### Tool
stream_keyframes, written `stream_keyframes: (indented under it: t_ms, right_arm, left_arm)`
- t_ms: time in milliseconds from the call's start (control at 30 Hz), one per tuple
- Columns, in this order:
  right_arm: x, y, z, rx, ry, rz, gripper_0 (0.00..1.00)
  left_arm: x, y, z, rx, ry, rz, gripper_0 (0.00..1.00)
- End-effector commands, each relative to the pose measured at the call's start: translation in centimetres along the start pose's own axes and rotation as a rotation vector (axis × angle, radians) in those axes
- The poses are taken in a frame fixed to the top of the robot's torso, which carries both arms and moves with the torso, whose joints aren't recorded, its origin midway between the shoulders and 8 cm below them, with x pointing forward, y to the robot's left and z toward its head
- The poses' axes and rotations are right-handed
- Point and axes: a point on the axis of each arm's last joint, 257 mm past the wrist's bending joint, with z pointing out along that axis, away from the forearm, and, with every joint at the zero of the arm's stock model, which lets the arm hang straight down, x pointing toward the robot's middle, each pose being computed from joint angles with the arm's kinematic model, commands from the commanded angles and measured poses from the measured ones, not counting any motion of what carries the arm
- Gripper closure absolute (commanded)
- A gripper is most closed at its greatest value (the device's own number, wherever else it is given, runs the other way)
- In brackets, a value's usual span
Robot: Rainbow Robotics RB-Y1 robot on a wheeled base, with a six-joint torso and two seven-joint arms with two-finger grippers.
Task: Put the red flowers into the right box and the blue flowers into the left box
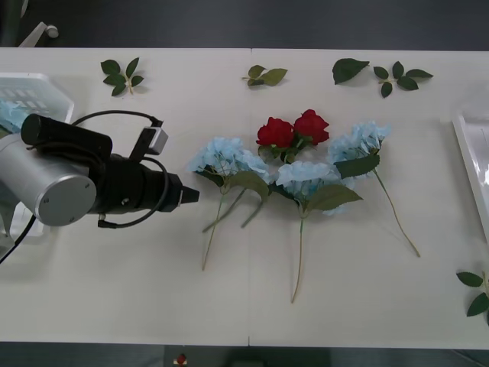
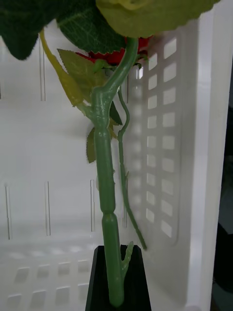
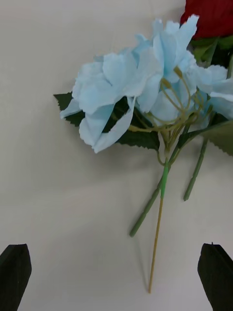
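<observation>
Hydrangea point(image 3: 141, 92) lies on the counter point(image 1: 114, 298), stem crossing a rose stem point(image 3: 194, 170). My left end effector point(image 3: 116, 277) hovers wide; snagging both is likely. My right end effector point(image 2: 116, 291) pinches a rose point(image 2: 104, 175) inside the right box point(image 2: 165, 146).

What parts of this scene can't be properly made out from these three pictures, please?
- Right box: front view, cut off by the picture's edge; its contents are only partly seen.
- Left box: front view, partly hidden behind the left arm.
- Rose held by the right gripper: right wrist view, head mostly hidden behind leaves.
- Red roses on the table: stems hidden under blue hydrangeas.
</observation>
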Motion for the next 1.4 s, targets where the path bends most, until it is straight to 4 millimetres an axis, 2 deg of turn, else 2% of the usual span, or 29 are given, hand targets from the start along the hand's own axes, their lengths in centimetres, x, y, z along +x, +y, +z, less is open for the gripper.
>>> stream_keyframes:
  t_ms: [33, 133, 167, 233, 267, 333, 467, 567, 633, 767, 833, 867, 933, 967, 1200, 1233, 1267, 1300, 1333, 1400]
  right_arm:
    - [-0.6, 0.3, 0.8, -0.003, -0.03, 0.042, 1.0]
    - [-0.1, 0.5, 1.2, -0.006, -0.024, 0.05, 0.99]
    - [0.0, 0.6, 1.3, -0.008, -0.022, 0.051, 0.95]
    - [0.2, 0.9, 1.7, -0.012, -0.02, 0.055, 0.58]
    - [0.2, 0.9, 1.7, -0.012, -0.022, 0.055, 0.44]
    - [0.2, 1.0, 1.9, -0.013, -0.025, 0.055, 0.0]
    - [0.0, 1.4, 2.0, -0.019, -0.03, 0.048, 0.0]
    - [-0.4, 2.5, 2.1, -0.048, -0.037, 0.044, 0.0]
    - [-0.8, 4.3, 1.9, -0.105, -0.045, 0.06, 0.0]
    - [-2.0, 9.8, 1.1, -0.27, -0.078, 0.087, 0.0]
    - [-2.4, 11.4, 0.7, -0.315, -0.093, 0.083, 0.0]
    - [-2.9, 13.6, 0.1, -0.368, -0.121, 0.038, 0.0]
    - [-3.2, 15.4, -0.5, -0.411, -0.146, 0.002, 0.0]
    - [-3.3, 17.8, -1.1, -0.465, -0.165, -0.035, 0.0]
    - [-1.5, 28.0, -3.1, -0.639, -0.221, -0.288, 0.0]
    - [-1.4, 28.7, -3.2, -0.649, -0.227, -0.308, 0.0]
    - [-0.8, 30.7, -3.4, -0.677, -0.235, -0.337, 0.0]
    - [-0.8, 31.6, -3.5, -0.687, -0.244, -0.346, 0.0]
    - [-0.5, 33.3, -3.4, -0.703, -0.254, -0.366, 0.0]
    - [-0.1, 35.0, -3.0, -0.713, -0.266, -0.381, 0.0]
  left_arm:
    - [0.9, -0.7, 0.0, -0.015, -0.005, 0.016, 0.0]
    - [1.3, -0.6, 0.3, -0.028, -0.001, 0.015, 0.0]
    - [1.3, -0.7, 0.5, -0.034, -0.004, 0.021, 0.0]
    - [1.3, -0.8, 1.0, -0.052, -0.008, 0.04, 0.0]
    - [1.2, -0.9, 1.2, -0.057, -0.012, 0.048, 0.0]
    - [1.0, -0.9, 2.0, -0.098, -0.016, 0.088, 0.0]
    - [0.7, -1.0, 3.2, -0.127, -0.021, 0.044, 0.0]
    - [0.0, -1.3, 4.1, -0.134, -0.031, 0.015, 0.0]
    - [-0.5, -1.3, 4.8, -0.142, -0.035, 0.008, 0.0]
    - [-1.8, -2.4, 6.1, -0.139, -0.038, 0.013, 0.0]
    - [-2.1, -2.7, 6.4, -0.143, -0.039, 0.025, 0.0]
    - [-2.4, -2.9, 6.9, -0.158, -0.039, 0.049, 0.0]
    - [-2.5, -3.1, 7.2, -0.163, -0.036, 0.066, 0.0]
    - [-2.4, -3.1, 7.4, -0.171, -0.031, 0.08, 0.0]
    - [-1.6, -3.6, 8.3, -0.188, -0.009, 0.137, 0.0]
    - [-1.4, -3.7, 8.4, -0.187, -0.005, 0.137, 0.0]
    - [-1.3, -3.7, 8.7, -0.189, 0.0, 0.137, 0.0]
    - [-1.2, -3.9, 8.9, -0.187, 0.003, 0.139, 0.0]
    - [-1.1, -3.9, 9.3, -0.191, 0.011, 0.141, 0.0]
    - [-1.0, -3.8, 9.6, -0.201, 0.018, 0.151, 0.04]
